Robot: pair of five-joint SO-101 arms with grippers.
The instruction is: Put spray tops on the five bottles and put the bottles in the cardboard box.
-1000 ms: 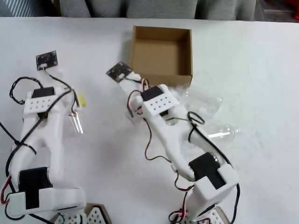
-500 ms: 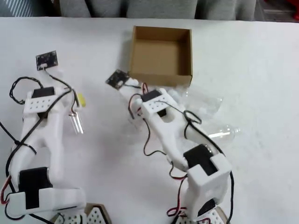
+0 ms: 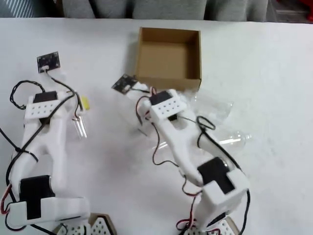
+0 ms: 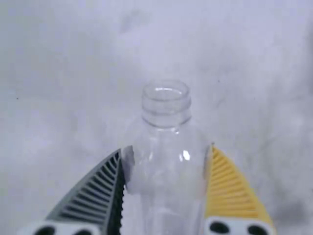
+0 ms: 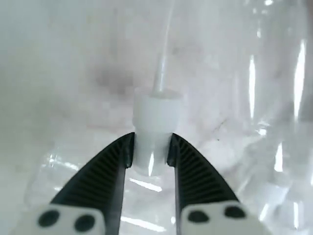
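Observation:
In the left wrist view my left gripper [image 4: 164, 169] is shut on a clear bottle [image 4: 166, 142] just below its open, capless neck, one finger grey and the other yellow. From above, that bottle [image 3: 80, 128] hangs over the table at the left. My right gripper [image 5: 150, 147] is shut on a white spray top [image 5: 156, 122] whose thin dip tube points away from it. My right arm [image 3: 166, 105] lies in front of the cardboard box [image 3: 168, 73], which stands open with nothing inside. Clear bottles [image 3: 215, 108] lie on the table to the right of that arm.
Another clear bottle [image 3: 235, 139] lies farther right, beside the right arm's elbow. More clear bottles [image 5: 276, 98] crowd beside and under the spray top. Cables loop off both arms. Bare white table [image 3: 269, 63] stretches to the right of the box.
The right arm swung a little left, then came back and slightly toward the front, with the spray top still held. The left arm and its bottle stayed put.

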